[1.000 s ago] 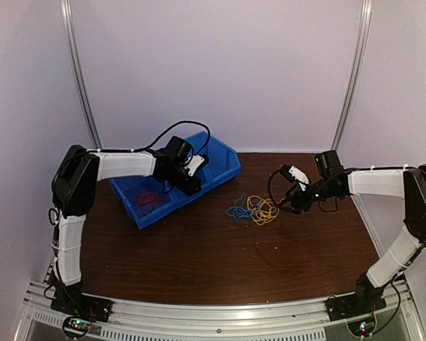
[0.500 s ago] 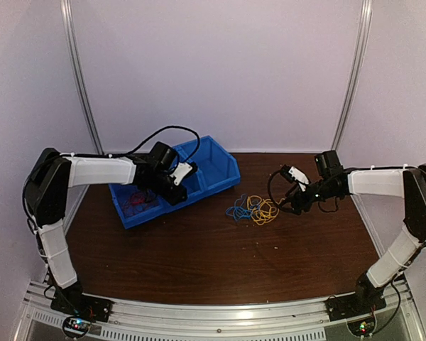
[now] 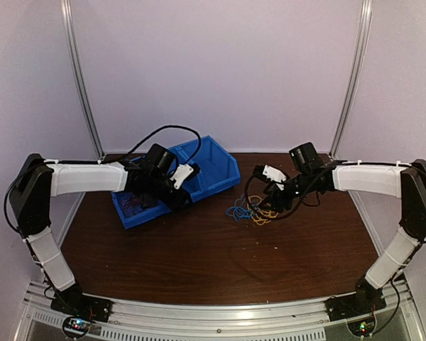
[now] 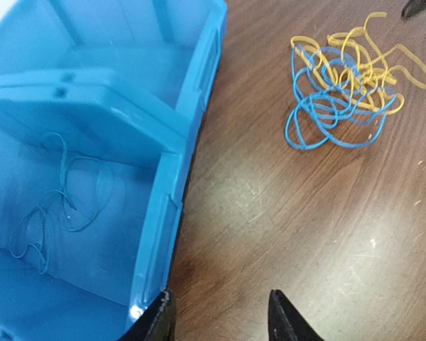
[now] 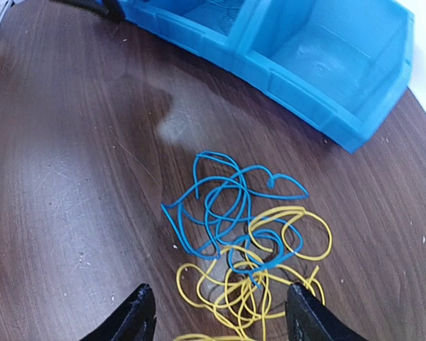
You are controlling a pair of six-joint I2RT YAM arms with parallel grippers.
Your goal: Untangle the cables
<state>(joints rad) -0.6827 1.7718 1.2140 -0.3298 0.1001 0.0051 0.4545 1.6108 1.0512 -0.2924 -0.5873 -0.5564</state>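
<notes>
1. Bench [image 3: 213,263]: brown wood, carrying the bin and all the cables. Risk: a gripper coming down too far beside the bin would scrape fingertips on the wood, since the cables lie flat on it.
2. Bin [image 4: 163,199]: blue plastic, three compartments, not fixed down as far as can be seen. Risk: a push on its rim would slide or tip it.
3. Left gripper [image 4: 220,323]: fingers spread, nothing between them, hanging at the bin's outer wall with one fingertip over the rim corner. Risk: a drop or swing from here would likely catch that rim and shove the bin.
4. Right gripper [image 5: 220,320]: fingers spread, nothing held, low over the tangle on the side away from the bin. Risk: closing here would likely take several strands at once and lift the whole knot instead of one cable.
5. Tangle [image 5: 241,241]: lies on the bench near the bin's long outer wall, apart from it. Risk: a hard pull would tighten the crossings rather than free them.
6. Yellow cable [image 5: 298,227]: the part of the tangle farther from the bin, looped through the blue. Risk: thin and springy, it may slip out of a shallow pinch.
7. Blue cable [image 5: 213,206]: the part nearer the bin. Risk: dragged along unheld if the yellow is lifted.
8. Loose cable [image 4: 64,206]: inside the bin, in a compartment farther from the tangle. Risk: spilled if the bin is knocked.
</notes>
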